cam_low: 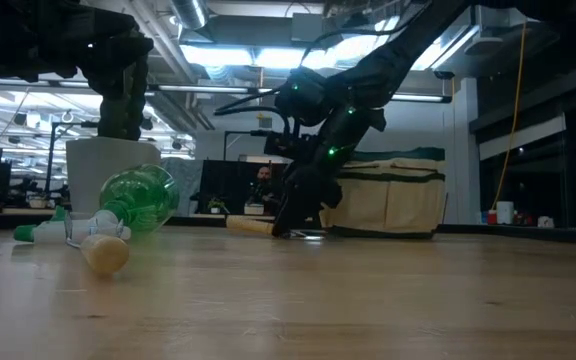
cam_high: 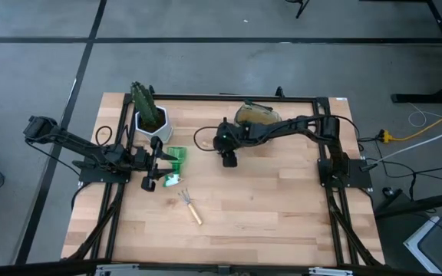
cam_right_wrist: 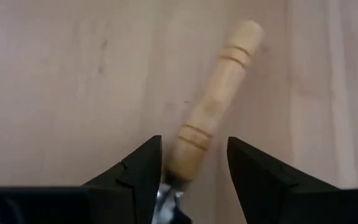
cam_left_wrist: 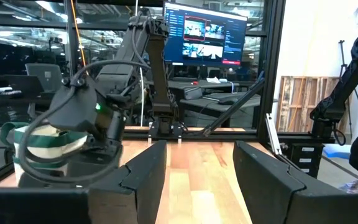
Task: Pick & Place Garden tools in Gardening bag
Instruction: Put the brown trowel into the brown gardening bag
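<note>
two dark arms over one wooden table (cam_high: 282, 222). at the left, left pincer (cam_high: 153, 163) part open, holding nothing, hanging low over the boards just beside a white pot (cam_high: 150, 123) with a green cactus (cam_high: 143, 100). right by that pincer, a bright green-and-white item (cam_high: 173, 167) lying on its side on the table, seen in the low view as a green rounded body with white parts. a little further right and nearer the front edge, a small rake (cam_high: 189, 205) with wooden handle, flat on the table, apart from both pincers. then, near the middle toward the far edge, right pincer (cam_high: 229, 157) pointed down at the table, fingers (cam_right_wrist: 138, 168) part open on either side of a wooden trowel handle (cam_right_wrist: 213, 118); handle lying flat on the boards, pale wood with grooved rings, metal neck just showing between the fingers; cannot tell whether the fingers press on it. just behind and to the right, the beige bag (cam_high: 256, 115) with dark green trim, standing upright at the far edge, right arm reaching past it. in the low view, bag (cam_low: 393, 195) close behind the right pincer, trowel handle low on the table at its foot.
</note>
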`<move>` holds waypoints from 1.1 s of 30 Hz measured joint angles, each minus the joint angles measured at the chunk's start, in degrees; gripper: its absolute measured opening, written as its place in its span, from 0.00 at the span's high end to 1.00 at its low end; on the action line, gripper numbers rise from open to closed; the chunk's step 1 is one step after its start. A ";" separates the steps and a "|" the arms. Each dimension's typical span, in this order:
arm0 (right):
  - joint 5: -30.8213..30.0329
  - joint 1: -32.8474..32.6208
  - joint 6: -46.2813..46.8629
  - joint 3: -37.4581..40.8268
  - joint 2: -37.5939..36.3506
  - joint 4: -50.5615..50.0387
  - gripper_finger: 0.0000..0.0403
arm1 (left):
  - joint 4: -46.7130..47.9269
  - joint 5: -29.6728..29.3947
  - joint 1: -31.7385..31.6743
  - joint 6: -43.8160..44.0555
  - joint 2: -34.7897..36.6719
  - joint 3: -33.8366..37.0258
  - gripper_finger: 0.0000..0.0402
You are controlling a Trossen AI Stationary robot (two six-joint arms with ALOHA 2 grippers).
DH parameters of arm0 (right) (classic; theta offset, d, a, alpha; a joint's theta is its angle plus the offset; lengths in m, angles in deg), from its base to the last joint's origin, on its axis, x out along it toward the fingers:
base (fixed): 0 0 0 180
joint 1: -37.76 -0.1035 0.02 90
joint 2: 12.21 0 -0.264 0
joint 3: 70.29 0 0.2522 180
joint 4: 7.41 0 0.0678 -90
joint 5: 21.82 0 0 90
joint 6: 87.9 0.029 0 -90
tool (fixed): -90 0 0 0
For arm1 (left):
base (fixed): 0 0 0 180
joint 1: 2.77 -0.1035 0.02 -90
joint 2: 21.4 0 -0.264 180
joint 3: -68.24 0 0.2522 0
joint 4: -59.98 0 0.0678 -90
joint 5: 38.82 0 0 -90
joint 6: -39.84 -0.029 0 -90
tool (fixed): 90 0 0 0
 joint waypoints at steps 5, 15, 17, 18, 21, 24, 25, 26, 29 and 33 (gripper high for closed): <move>-0.20 0.07 1.63 -0.01 0.21 -0.42 0.55 | 0.01 0.00 0.02 0.00 0.00 0.00 0.55; -0.55 -1.54 2.41 -0.18 0.53 -2.12 0.70 | -0.01 0.00 0.02 0.02 0.02 0.00 0.55; -0.67 -2.04 4.31 -0.18 0.53 -2.25 0.73 | -0.01 0.00 0.02 0.00 0.00 0.00 0.55; -0.69 -2.29 5.24 -0.18 0.53 -2.32 0.74 | -0.01 0.01 0.01 0.00 0.02 0.01 0.55; -0.93 -3.11 7.79 -0.17 0.56 -2.49 0.77 | -0.01 0.02 0.02 0.00 0.02 0.02 0.55; -0.87 -3.87 9.18 -0.16 0.58 -2.61 0.77 | -0.01 0.00 0.00 0.00 0.01 0.00 0.55; -0.86 -4.12 9.20 -0.16 0.58 -2.61 0.77 | -0.01 0.00 0.00 0.01 0.02 0.01 0.55; -0.76 -4.40 9.20 -0.14 0.58 -2.61 0.77 | 0.01 0.00 0.01 0.00 0.02 0.00 0.55; -0.51 -5.25 9.18 -0.12 0.58 -2.71 0.78 | -0.01 0.01 0.00 0.01 0.01 0.01 0.55; -0.16 -6.20 9.87 -0.10 0.62 -2.73 0.79 | -0.01 0.00 0.00 0.00 0.02 0.00 0.55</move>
